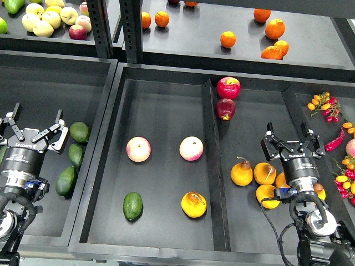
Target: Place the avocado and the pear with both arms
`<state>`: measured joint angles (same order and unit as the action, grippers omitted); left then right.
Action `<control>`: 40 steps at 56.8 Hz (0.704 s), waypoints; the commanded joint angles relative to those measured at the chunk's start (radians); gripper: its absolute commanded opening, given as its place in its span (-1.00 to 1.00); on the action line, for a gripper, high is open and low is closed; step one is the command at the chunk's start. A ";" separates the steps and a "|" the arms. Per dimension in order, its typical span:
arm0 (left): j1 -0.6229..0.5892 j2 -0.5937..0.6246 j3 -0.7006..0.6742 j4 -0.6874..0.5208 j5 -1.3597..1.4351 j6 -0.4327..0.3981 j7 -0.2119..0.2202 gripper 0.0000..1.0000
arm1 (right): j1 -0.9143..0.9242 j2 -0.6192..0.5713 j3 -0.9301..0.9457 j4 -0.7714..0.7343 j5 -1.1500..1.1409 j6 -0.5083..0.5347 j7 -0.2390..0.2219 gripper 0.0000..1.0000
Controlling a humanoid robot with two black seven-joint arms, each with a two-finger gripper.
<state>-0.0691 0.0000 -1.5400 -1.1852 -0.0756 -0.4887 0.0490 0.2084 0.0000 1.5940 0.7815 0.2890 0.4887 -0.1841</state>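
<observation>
The avocado (pixel 132 205), mid-green and egg-shaped, lies in the central tray (pixel 166 94) near its front left. The pear (pixel 193 204), squat and yellow-orange with a brown blotch, rests to its right in the same tray. My left gripper (pixel 33 127) hovers open over the left bin, well left of the avocado and holding nothing. Over the right bin my right gripper (pixel 292 141) is open and empty, to the right of the pear and beyond the tray's divider (pixel 213 166).
Two pink-and-cream apples (pixel 138 149) (pixel 191 148) sit mid-tray. Several darker avocados (pixel 76 155) lie in the left bin. The right bin holds several pears (pixel 242 172) and two red apples (pixel 228 87). Chillies and small fruit (pixel 333 111) fill the far right. Oranges (pixel 228 39) sit on the shelf behind.
</observation>
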 commanded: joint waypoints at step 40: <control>0.003 0.000 0.012 0.013 0.000 0.000 0.018 0.98 | -0.001 0.000 0.003 -0.004 0.001 0.000 0.000 0.99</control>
<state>-0.0665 0.0000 -1.5292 -1.1752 -0.0751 -0.4887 0.0677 0.2090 0.0000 1.5968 0.7777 0.2900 0.4887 -0.1840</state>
